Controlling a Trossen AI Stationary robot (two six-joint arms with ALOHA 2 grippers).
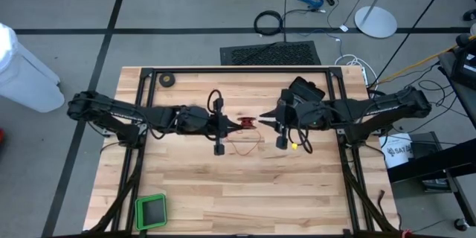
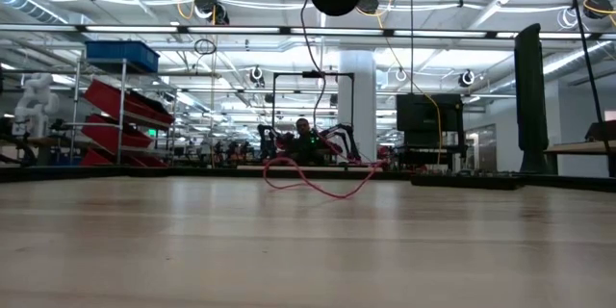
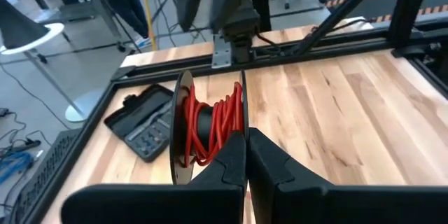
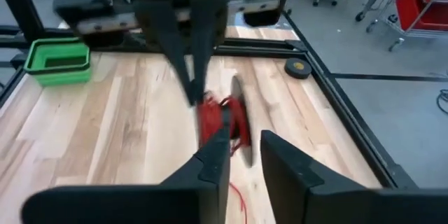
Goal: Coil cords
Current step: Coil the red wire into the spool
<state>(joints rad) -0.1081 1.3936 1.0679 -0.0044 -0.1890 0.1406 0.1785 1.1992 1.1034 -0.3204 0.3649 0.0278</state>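
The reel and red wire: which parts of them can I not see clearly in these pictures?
- Reel: in the high view it is too small to show its flanges. In the right wrist view it is blurred.
- Red wire: its free end is too thin to find in the low view.
- Left hand: its fingers cover the reel's near edge in the left wrist view.
- Right hand: its contact with the reel cannot be judged.
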